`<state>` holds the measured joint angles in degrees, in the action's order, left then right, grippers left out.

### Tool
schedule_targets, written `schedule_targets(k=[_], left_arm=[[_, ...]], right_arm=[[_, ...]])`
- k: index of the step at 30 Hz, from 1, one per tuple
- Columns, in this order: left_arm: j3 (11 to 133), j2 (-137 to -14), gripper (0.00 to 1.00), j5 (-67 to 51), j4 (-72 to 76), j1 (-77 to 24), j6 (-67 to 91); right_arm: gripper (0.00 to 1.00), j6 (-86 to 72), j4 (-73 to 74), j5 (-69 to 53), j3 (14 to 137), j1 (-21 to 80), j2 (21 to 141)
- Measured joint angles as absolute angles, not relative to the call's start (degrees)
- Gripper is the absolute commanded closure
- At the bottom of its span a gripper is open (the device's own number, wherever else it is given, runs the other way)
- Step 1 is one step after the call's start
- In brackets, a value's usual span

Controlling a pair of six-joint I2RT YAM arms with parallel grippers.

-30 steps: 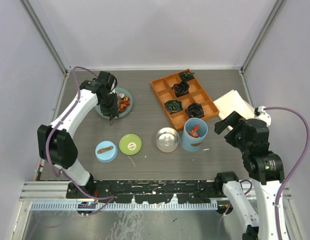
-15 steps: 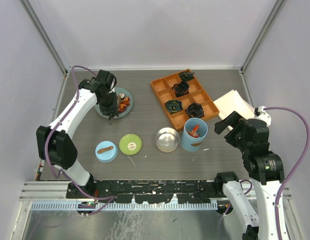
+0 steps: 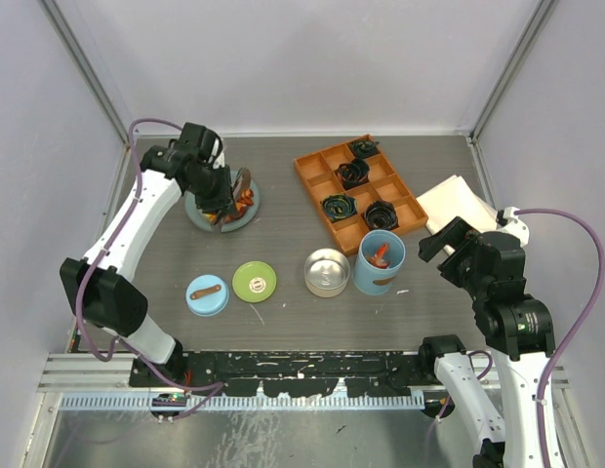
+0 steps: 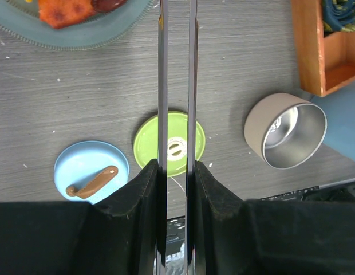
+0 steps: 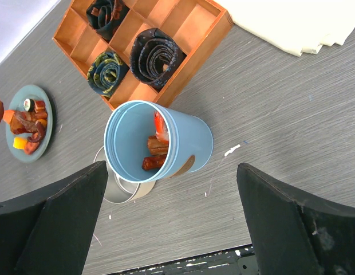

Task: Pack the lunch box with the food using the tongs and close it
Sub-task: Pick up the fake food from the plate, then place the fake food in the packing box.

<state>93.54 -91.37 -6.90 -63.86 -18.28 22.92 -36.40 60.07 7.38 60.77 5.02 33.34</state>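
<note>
- The left gripper [image 4: 177,172] is narrowly parted and clamped on the tongs [image 4: 162,86]. It presses their two arms almost parallel, with a thin gap between them.
- From above, that gripper sits over the plate [image 3: 203,216], well left of the tray [image 3: 312,171].
- The tongs reach toward the food [image 3: 242,200] on the side of the plate facing the tray. Their tips run out of the wrist view, so I cannot tell whether they touch any of it.
- The right gripper [image 3: 442,240] is spread wide and has hold of nothing. It hangs right of the tray's near corner, beside a cream cloth [image 3: 459,200].
- The cylinder [image 3: 379,268] stands upright and uncovered, just in front of the tray's near corner. A few red and brown chunks [image 5: 154,152] lie inside it.
- The tin [image 3: 327,273] is open, in front of the tray, close to that same corner on its left.
- The green lid [image 3: 254,281] lies flat, farther left of the tray and nearer the arms.
- The blue lid [image 3: 207,294] lies flat farther left again, handle side up.
</note>
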Motion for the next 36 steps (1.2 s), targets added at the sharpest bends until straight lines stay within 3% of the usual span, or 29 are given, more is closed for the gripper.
schedule_targets(k=[9, 20, 36], left_arm=[[99.4, -90.9, 0.88, -9.6, -66.4, -23.4, 22.5], [99.5, -89.1, 0.85, -25.5, -64.0, -27.8, 21.4], [103.1, -93.3, 0.84, -27.7, -62.0, -52.9, 19.5]], right_arm=[[0.00, -36.4, 60.1, 6.8, 60.8, 5.0, 33.4], [0.00, -36.7, 60.1, 6.3, 60.9, 5.0, 33.4], [0.00, -37.3, 60.0, 6.3, 61.2, 5.0, 33.3]])
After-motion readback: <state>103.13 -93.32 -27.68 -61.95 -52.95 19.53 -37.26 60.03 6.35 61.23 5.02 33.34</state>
